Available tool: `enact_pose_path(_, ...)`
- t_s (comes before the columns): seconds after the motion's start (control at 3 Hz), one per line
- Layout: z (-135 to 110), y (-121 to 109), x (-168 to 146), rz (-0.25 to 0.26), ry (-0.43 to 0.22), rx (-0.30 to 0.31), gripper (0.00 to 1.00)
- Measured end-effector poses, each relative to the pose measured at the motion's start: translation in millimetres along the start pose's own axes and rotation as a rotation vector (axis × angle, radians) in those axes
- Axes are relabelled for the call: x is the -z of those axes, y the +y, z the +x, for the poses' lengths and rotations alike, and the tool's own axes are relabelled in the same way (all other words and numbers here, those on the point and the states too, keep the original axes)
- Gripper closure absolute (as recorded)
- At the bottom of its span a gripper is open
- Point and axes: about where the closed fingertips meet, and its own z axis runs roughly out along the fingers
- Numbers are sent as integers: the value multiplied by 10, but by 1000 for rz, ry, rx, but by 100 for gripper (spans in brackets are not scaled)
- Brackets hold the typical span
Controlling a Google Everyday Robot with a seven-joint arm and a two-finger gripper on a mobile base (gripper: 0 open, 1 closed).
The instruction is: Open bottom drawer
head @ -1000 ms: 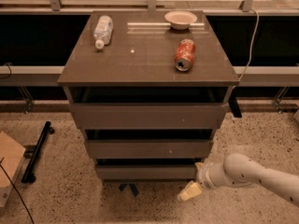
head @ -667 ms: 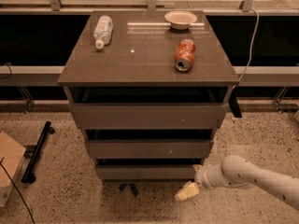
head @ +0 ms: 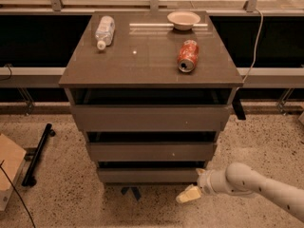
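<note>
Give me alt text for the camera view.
The robot's gripper sits near the floor, just below the right end of the bottom drawer of a grey-brown three-drawer cabinet. On its top lie a plastic bottle, a red can and a bowl.

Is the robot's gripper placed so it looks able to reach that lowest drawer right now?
Probably yes. The gripper hangs low beside the right end of the bottom drawer, slightly below its front, and nothing shows between them.
</note>
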Motion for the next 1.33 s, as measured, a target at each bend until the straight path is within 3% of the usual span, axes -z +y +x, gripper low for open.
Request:
enact_pose_path(0.67, 109, -271, -430, -12, -89, -72, 0)
enact_pose_path(1.33, 153, -653, -837, -23, -112, -100, 0)
